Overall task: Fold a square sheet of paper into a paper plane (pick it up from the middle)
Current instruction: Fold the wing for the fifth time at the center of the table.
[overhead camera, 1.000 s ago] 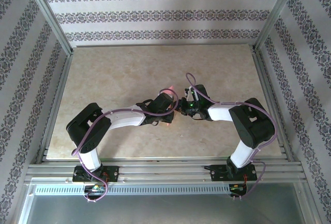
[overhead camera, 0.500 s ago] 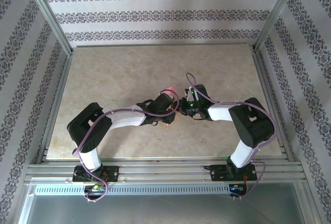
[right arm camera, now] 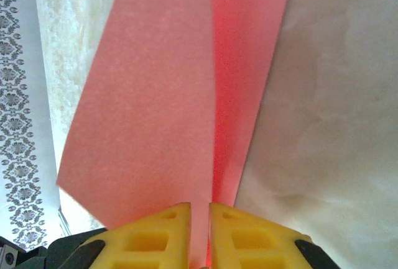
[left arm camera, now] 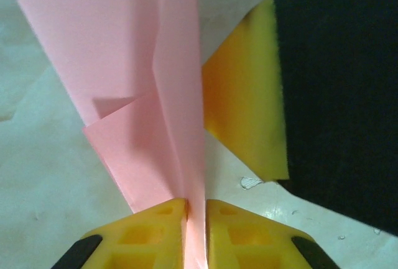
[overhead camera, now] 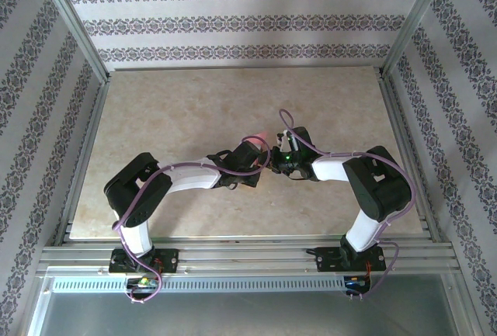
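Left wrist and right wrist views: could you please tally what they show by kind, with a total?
folded pink paper: 1
grippers pinching it: 2 (left gripper, right gripper)
table: 1
Total: 4

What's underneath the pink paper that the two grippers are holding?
Under the pink paper is the beige tabletop, which shows around the paper's edges in both wrist views. The stretch directly beneath the sheet is covered, so anything lying there cannot be seen.

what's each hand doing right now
left hand: closed on the folded pink paper
right hand: closed on the same paper
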You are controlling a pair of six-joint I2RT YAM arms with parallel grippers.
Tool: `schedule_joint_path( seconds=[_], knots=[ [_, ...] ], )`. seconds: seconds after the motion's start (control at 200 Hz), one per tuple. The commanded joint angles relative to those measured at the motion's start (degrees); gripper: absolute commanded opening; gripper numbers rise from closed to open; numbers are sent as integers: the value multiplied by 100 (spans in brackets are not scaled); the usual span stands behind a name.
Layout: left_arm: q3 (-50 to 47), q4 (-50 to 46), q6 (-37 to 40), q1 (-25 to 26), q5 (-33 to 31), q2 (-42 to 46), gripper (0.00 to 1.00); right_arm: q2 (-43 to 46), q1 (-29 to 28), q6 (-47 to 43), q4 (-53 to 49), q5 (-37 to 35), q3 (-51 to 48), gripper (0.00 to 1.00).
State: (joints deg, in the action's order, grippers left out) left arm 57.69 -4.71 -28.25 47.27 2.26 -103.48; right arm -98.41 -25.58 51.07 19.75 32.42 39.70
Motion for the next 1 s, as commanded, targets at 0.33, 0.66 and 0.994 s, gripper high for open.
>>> schedule_joint_path(
  seconds=[0.33,0.66,0.994],
  knots=[
    [-79,-220,178,-240,816,342,3,378,336,-126,202,67,-254,18],
    [-79,-105,-332,-757,2375,161,0,431,468,-438,487,574,-315,20],
    [-49,10,-690,-885,2965,-190,0,110,361,-451,581,715,-156,19]
  ],
)
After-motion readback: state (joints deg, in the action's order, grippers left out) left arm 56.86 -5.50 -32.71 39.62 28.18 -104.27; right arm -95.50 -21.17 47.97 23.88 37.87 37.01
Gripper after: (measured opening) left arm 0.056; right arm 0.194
